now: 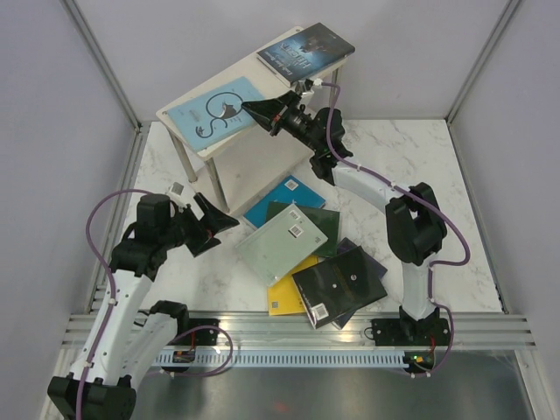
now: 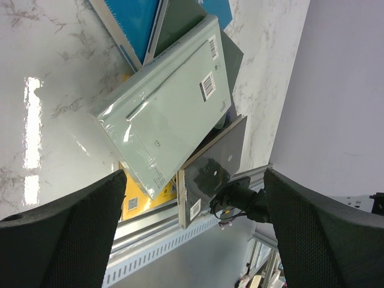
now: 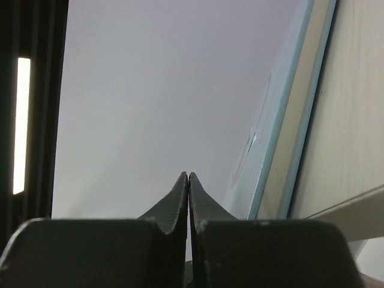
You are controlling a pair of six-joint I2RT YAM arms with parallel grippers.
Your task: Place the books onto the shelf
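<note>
**We have the right arm at the shelf top and the left arm over the loose books.**

Top view: the shelf (image 1: 267,77) carries the light blue book (image 1: 210,109) and the dark blue book (image 1: 306,51). The right gripper (image 1: 254,107) has its tips pressed together at the light blue book's edge, contact unclear. We judge it a nudge: push low and slow, keep the book on the board. The cover title is too small to read. Left wrist: the left gripper (image 2: 193,174) has its jaws spread wide and empty over the pale green book (image 2: 168,114), which lies on the pile on the table. We see barcode stickers (image 2: 208,87), digits unreadable. Right wrist: tips closed, book edge alongside, no writing.
</note>
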